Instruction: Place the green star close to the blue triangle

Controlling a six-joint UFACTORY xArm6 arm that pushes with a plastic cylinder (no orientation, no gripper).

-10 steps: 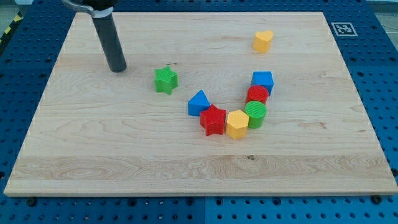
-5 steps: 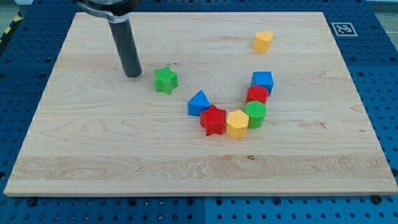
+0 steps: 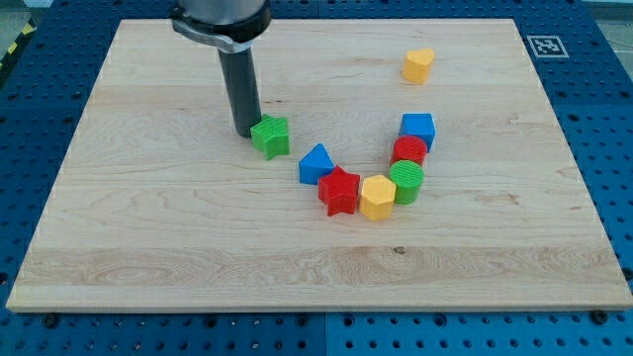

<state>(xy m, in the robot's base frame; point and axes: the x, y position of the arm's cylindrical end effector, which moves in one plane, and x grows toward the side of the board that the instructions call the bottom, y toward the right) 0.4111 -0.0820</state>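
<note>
The green star (image 3: 271, 136) lies on the wooden board (image 3: 148, 227), up and left of the blue triangle (image 3: 316, 164), with a small gap between them. My tip (image 3: 245, 133) stands against the star's upper left side, touching it. The blue triangle's lower right corner touches the red star (image 3: 339, 191).
A curved row runs from the red star through a yellow hexagon (image 3: 377, 197), a green cylinder (image 3: 406, 182), a red cylinder (image 3: 409, 151) and a blue cube (image 3: 417, 130). A yellow block (image 3: 418, 65) lies alone near the view's top right.
My tip has moved right and slightly down, from the board's upper left to the green star. The star has shifted a little down and right, toward the blue triangle.
</note>
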